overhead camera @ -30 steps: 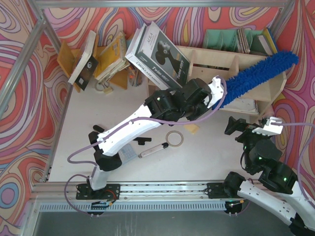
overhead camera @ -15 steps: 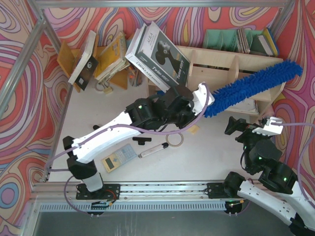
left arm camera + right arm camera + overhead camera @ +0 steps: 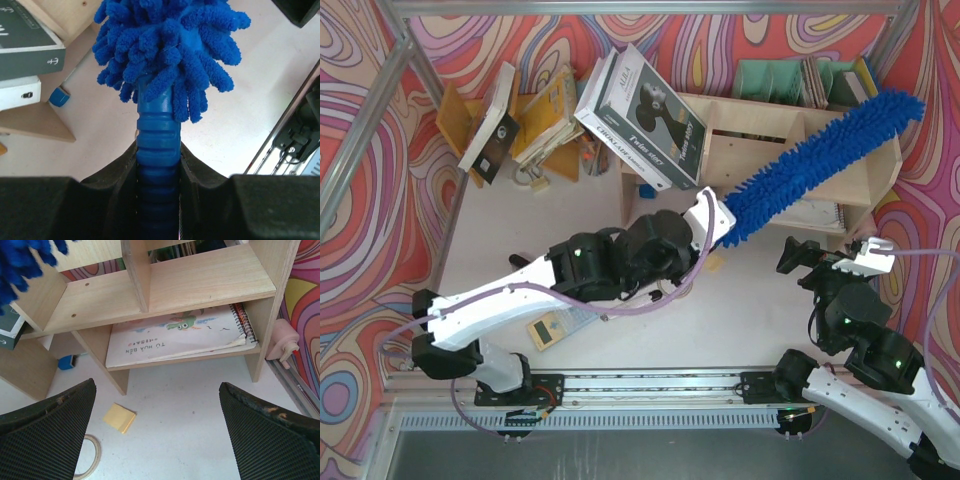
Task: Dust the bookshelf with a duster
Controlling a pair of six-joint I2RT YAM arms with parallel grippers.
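We see the left arm stretched diagonally, the right folded low.
Our left gripper (image 3: 158, 150) clamps the duster (image 3: 820, 165) by its ribbed handle, shown only by its wrist view; strands cross the bookshelf (image 3: 770, 120) top; right gripper (image 3: 157, 420) gapes empty.

The top camera is looking down from above and behind the arms (image 3: 510, 295), taking in the whole tabletop (image 3: 520, 235) with the bookshelf (image 3: 760, 122) at the far right. The left wrist camera is peering along its hand (image 3: 158, 155), very near the duster (image 3: 165, 45). The right wrist camera is facing the bookshelf's lower compartments from low and near. All three views are sharing the duster.
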